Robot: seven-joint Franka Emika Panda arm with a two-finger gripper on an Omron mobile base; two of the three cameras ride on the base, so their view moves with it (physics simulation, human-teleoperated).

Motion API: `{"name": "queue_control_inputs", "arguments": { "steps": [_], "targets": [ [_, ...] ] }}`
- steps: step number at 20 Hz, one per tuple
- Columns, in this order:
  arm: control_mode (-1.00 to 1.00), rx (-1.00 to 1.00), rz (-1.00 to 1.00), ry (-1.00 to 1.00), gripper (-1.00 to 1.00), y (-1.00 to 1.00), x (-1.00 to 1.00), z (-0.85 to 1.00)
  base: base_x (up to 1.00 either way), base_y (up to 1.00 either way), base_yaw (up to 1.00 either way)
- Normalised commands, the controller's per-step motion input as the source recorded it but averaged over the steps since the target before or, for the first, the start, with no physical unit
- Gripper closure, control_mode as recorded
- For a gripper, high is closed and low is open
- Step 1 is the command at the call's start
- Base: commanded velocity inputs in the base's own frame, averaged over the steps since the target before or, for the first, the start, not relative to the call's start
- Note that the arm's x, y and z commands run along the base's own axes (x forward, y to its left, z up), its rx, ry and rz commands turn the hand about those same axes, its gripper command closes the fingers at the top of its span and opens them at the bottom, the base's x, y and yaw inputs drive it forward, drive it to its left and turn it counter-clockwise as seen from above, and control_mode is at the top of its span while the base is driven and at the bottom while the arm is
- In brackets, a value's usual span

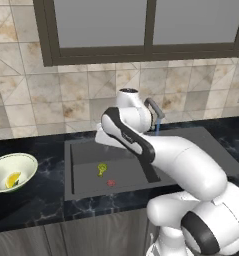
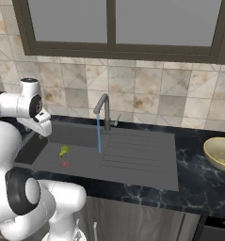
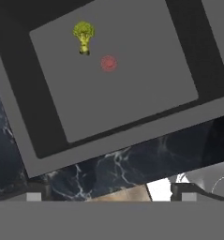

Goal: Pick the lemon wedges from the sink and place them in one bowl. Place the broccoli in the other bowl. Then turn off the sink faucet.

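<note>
Hand [image 2: 42, 127] open above sink [image 2: 132, 164]; broccoli [image 3: 83, 36] beside red spot [image 3: 108, 63].

A rendered domestic kitchen is shown; a dark grey sink [image 2: 104, 153] with a ribbed drainboard is set into a black marbled counter [image 2: 198, 183], beneath a dark-framed window [image 2: 118, 28]; the wall behind is clad in beige stone tiles [image 1: 36, 100]; a gooseneck faucet [image 2: 102, 106] is seen running a thin blue stream; wooden cabinet fronts [image 1: 91, 235] are fitted under the counter; bowls [image 1: 11, 172] are stood on the worktop, and a broccoli [image 3: 83, 36] floret is left in the basin.
</note>
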Motion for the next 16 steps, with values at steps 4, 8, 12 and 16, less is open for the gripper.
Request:
{"name": "queue_control_inputs", "arguments": {
  "steps": [4,8,12,16],
  "targets": [
    [-1.00,-0.14,0.23,0.14,-1.00,0.00,0.32,-0.21,0.00,0.00,0.00],
    [-1.00,-0.13,0.28,0.04,-1.00,0.00,0.24,-0.30,0.00,0.00,0.00],
    [-1.00,-0.02,0.22,-0.09,-1.00,0.00,0.05,-0.54,0.00,0.00,0.00],
    [-1.00,0.04,0.10,-0.34,-1.00,0.00,0.09,-0.63,0.00,0.00,0.00]
  ]
}}
